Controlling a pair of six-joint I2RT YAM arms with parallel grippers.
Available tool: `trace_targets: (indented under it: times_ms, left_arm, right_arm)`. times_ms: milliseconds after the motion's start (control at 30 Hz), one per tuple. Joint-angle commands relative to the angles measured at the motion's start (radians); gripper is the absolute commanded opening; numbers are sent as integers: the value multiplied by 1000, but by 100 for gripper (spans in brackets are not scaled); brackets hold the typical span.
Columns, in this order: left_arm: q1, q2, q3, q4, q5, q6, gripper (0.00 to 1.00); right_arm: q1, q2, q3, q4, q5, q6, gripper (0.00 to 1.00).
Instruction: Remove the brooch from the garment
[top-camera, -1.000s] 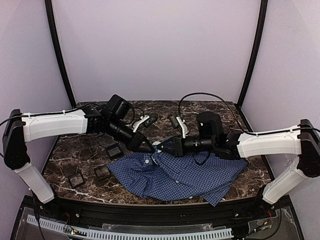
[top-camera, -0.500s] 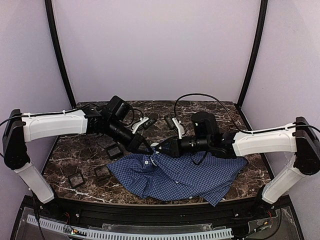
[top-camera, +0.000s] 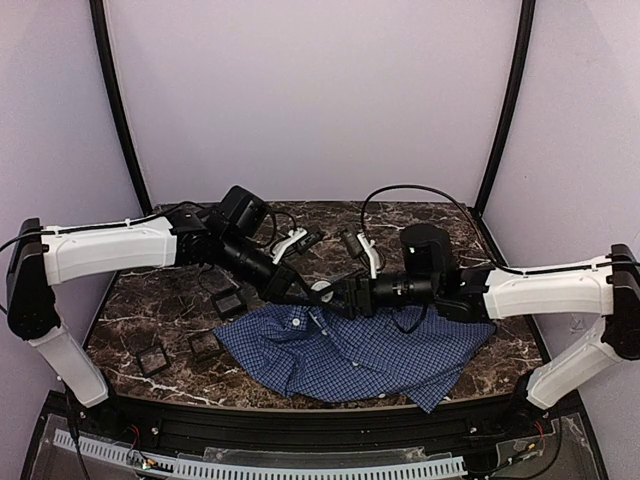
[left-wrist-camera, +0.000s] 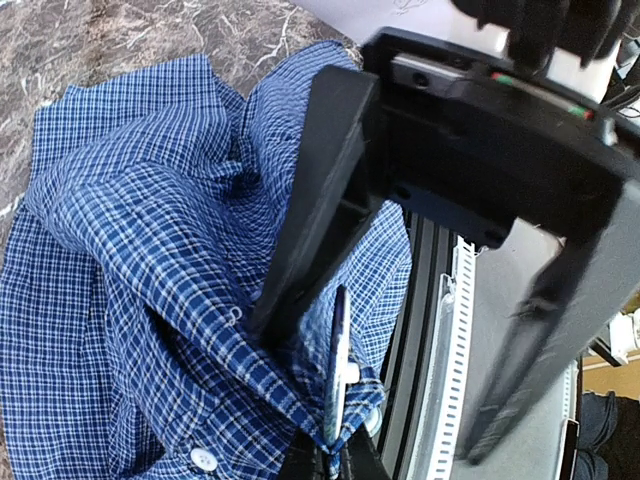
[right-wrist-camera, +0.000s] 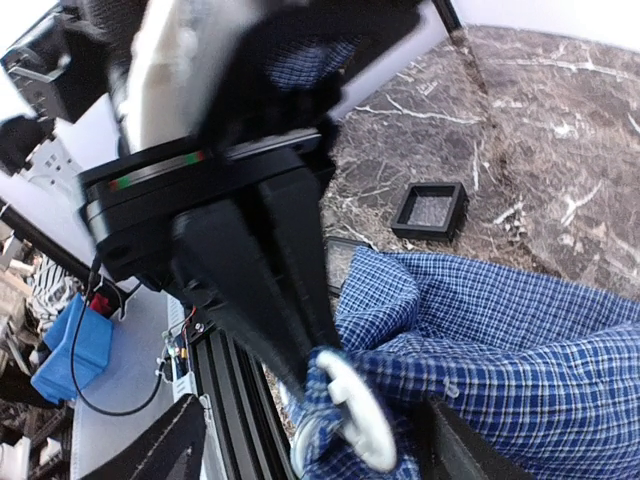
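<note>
Dark marble-patterned table (top-camera: 440, 225) with white veining, blue-and-white checked shirt (top-camera: 380, 355) spread across its near middle, three small black square boxes at left: one (top-camera: 229, 302) beside the collar, two (top-camera: 152, 358) (top-camera: 204, 345) nearer the front edge
</note>
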Motion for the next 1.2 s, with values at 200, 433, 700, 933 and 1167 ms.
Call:
trace_targets:
  times_ms: [200, 433, 700, 933, 1167]
  left_arm:
    - [15, -1, 35, 8, -9, 4, 1]
    - [15, -22, 13, 52, 88, 3, 1]
    - [15, -18, 10, 60, 153, 2, 1]
    - [15, -19, 9, 63, 168, -2, 1]
    - [15, -20, 10, 60, 162, -3, 1]
  right_arm:
    - [-45, -234, -167, 43, 85, 73, 79]
    - [-45, -197, -214, 156, 46, 134, 59]
    - [-44, -114, -178, 282, -35, 152, 36]
    - [-45, -67, -149, 319, -53, 153, 28]
    - [-45, -53, -145, 347, -60, 158, 10]
